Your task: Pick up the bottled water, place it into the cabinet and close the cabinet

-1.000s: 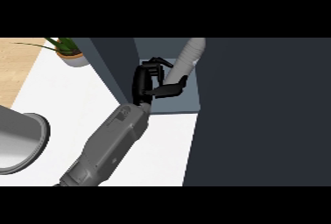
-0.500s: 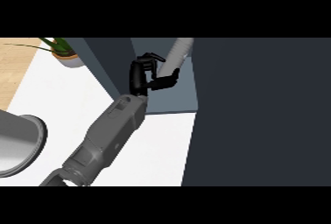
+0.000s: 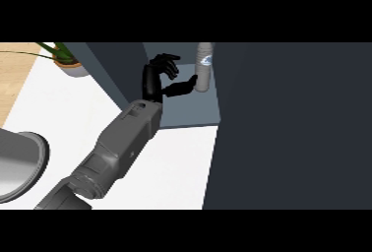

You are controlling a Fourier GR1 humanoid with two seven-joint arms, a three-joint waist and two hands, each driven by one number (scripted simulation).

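One hand (image 3: 161,78) in the cabinet (image 3: 181,106), fingers (image 3: 169,64) spread open, thumb just beside the upright bottled water (image 3: 204,66).

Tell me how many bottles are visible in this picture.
1. The bottled water stands upright inside the cabinet, just right of the open hand. The dark door could hide more.

White counter (image 3: 65,115), potted plant (image 3: 67,63) at its far corner, wooden floor (image 3: 18,74) beyond.
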